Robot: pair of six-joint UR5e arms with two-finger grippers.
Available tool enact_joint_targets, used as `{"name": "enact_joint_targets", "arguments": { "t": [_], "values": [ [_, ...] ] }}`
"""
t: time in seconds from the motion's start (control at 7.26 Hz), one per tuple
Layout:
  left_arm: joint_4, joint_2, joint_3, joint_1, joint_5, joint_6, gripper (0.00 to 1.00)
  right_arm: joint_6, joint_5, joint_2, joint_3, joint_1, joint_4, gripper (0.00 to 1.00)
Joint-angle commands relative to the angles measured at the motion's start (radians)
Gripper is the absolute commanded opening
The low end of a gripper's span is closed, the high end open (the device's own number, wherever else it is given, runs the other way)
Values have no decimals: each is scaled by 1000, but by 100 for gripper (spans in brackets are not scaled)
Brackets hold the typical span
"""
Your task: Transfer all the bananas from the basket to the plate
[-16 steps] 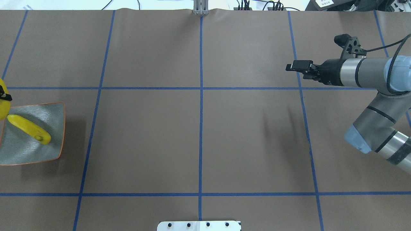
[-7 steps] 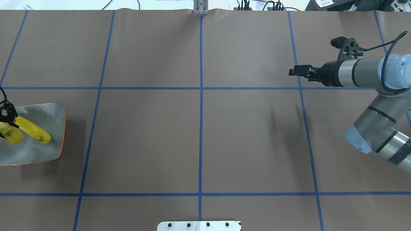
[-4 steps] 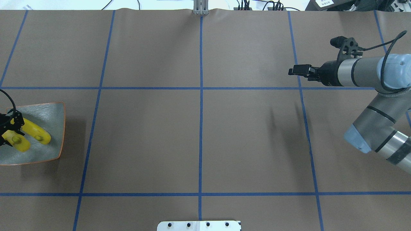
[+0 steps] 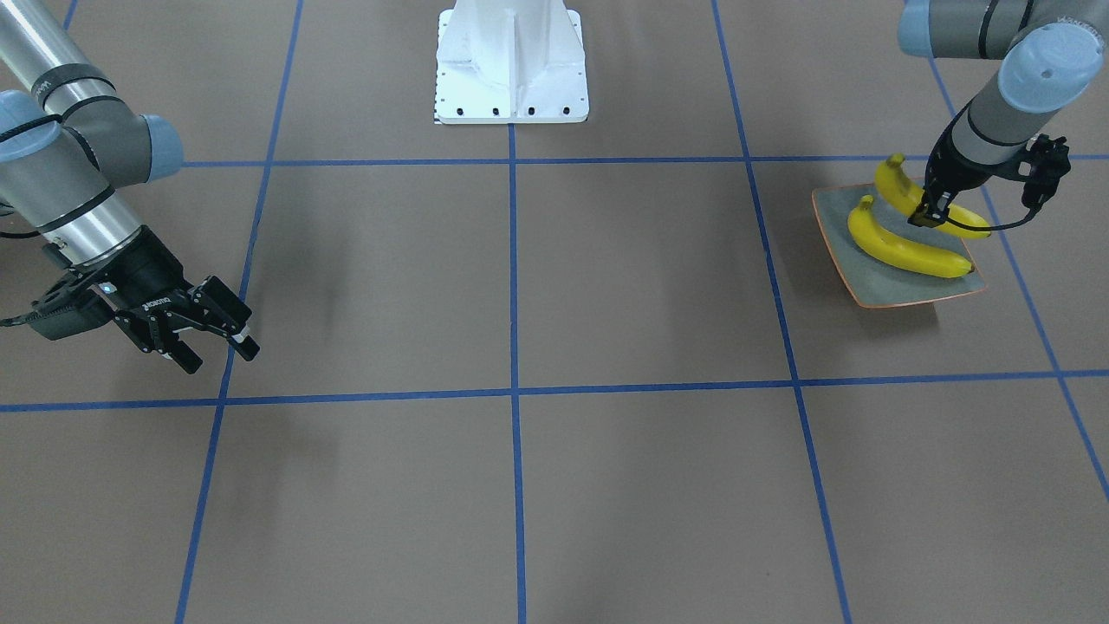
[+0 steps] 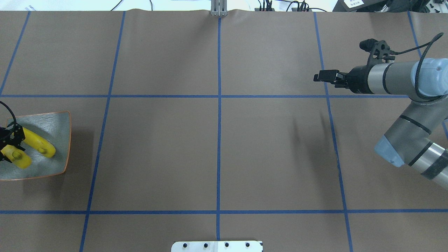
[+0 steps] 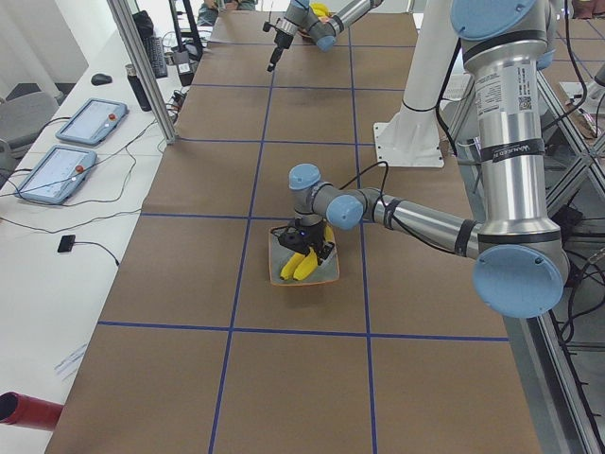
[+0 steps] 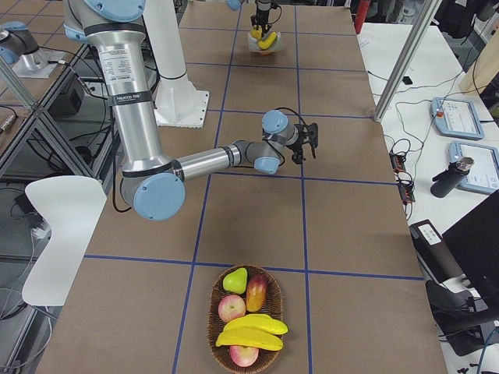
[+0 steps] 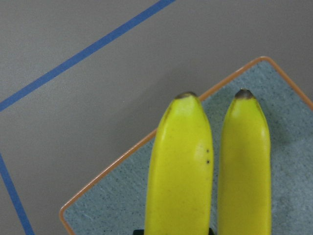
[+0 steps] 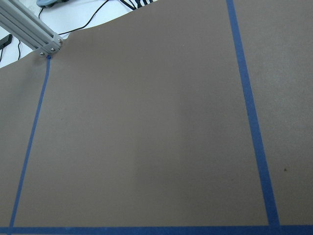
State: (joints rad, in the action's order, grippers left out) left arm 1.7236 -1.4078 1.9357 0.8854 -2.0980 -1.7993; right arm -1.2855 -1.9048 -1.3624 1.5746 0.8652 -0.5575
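The left gripper [image 4: 925, 217] is clamped from above on the middle of one banana [image 4: 897, 187], which is held lengthwise in the air above the robot-side half of the plate [image 4: 892, 282], its ends reaching out past the fingers on both sides. The second banana [image 4: 905, 250] lies free on the plate just beside it, parallel, dark tips pointing the same way. The right gripper [image 4: 222, 357], jaws spread, hangs well apart from the plate
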Motion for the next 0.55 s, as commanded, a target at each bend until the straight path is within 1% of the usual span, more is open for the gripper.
{"name": "enact_joint_targets", "arguments": {
  "t": [0.0,0.41],
  "values": [
    [1,-8,-15,-2,1,1,99,0,1,0,7,2,1,100],
    [1,-31,-12,0,0,3,100,-3,3,2,9,15,1,100]
  ]
}}
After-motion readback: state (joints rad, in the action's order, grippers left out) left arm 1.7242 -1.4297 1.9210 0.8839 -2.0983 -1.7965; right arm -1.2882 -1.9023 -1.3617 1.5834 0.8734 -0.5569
